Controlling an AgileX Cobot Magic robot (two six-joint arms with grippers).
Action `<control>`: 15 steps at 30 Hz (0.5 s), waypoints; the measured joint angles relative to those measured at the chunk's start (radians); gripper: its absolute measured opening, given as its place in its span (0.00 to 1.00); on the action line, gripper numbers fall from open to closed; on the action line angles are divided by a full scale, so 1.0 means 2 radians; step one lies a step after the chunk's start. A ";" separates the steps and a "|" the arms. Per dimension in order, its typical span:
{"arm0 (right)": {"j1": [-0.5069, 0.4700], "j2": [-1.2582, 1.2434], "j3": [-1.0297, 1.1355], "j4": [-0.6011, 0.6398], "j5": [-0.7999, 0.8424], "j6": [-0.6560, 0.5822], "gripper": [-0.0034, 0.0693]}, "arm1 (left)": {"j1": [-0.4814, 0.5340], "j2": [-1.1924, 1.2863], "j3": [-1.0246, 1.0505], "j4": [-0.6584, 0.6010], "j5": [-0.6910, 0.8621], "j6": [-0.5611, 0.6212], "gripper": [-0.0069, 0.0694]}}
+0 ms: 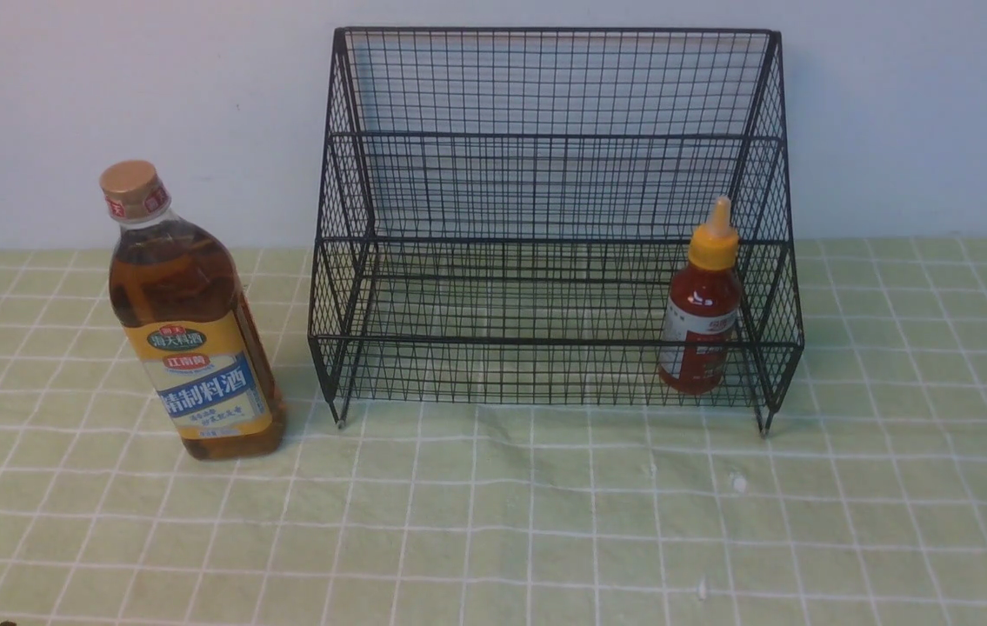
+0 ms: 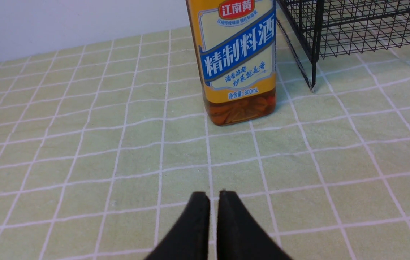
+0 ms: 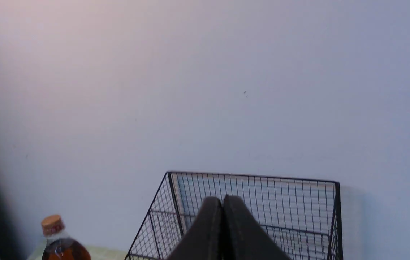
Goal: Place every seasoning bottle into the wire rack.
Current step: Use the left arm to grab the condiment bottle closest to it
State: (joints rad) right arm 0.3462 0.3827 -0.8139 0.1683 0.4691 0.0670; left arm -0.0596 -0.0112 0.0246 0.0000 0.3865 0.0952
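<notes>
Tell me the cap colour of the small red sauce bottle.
Yellow; the pointed plastic nozzle cap shows best in front view.

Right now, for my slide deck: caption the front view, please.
Red bottle stands in the rack; amber bottle stands outside, left of it.

Tall clear amber-liquid bottle with yellow-blue label (image 2: 239,61), upright beside corner foot of black wire-mesh rack (image 2: 316,36), left gripper (image 2: 214,195) pinched closed, apart from both.

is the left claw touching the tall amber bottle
Apart. Left wrist view shows bare green checked cloth between the left claw and the tall clear amber-liquid bottle.
</notes>
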 joint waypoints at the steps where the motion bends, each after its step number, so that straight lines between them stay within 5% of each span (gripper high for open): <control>1: 0.000 -0.019 0.036 0.000 -0.026 0.000 0.03 | 0.000 0.000 0.000 0.000 0.000 0.000 0.11; 6: 0.000 -0.109 0.163 0.000 -0.099 0.000 0.03 | 0.000 0.000 0.000 0.000 0.000 0.000 0.11; 15: 0.000 -0.198 0.304 -0.103 -0.129 -0.037 0.03 | 0.000 0.000 0.000 0.000 0.000 0.000 0.11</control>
State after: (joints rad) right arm 0.3462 -0.0124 -0.2059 -0.0383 0.2103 -0.0062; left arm -0.0596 -0.0112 0.0246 0.0000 0.3865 0.0952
